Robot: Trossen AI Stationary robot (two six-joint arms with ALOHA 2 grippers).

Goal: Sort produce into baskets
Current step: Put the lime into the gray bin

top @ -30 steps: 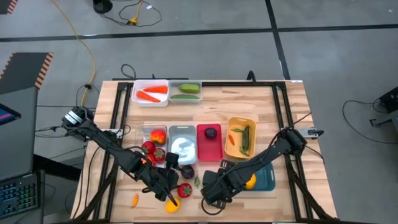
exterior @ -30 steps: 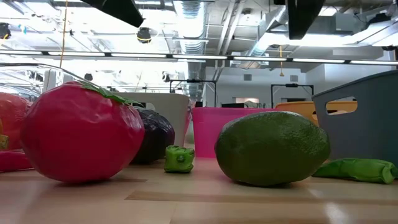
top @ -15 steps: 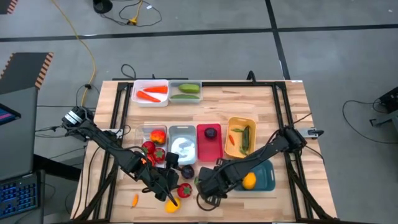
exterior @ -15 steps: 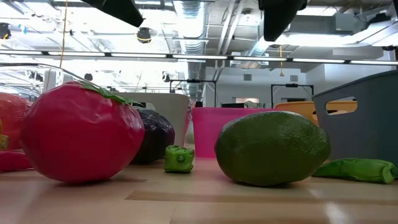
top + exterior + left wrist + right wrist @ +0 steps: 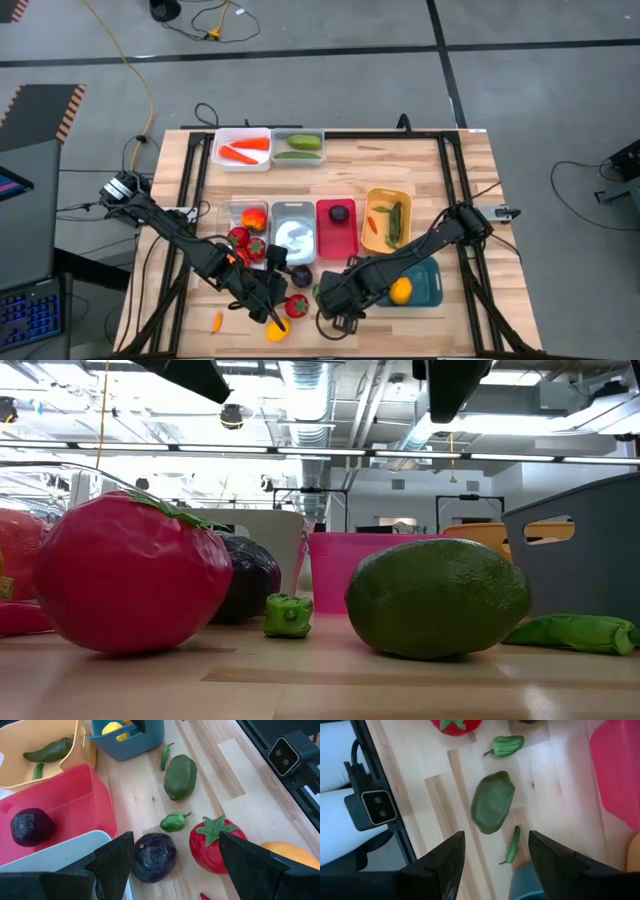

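Near edge of worktop: loose produce lies between the two arms.
Right pincer: fingers apart, empty, hanging over the avocado.
Avocado: flat on the wood, long axis running left to right, just left of the teal bin.
Chili: thin, green, lengthwise beside the avocado, at the teal bin's corner.
Left pincer: fingers apart, empty, above the plum and tomato.
Tomato: green stalk pointing up.
Small pepper: stem toward the tomato, between plum and avocado.
Red bin: holds one dark plum.
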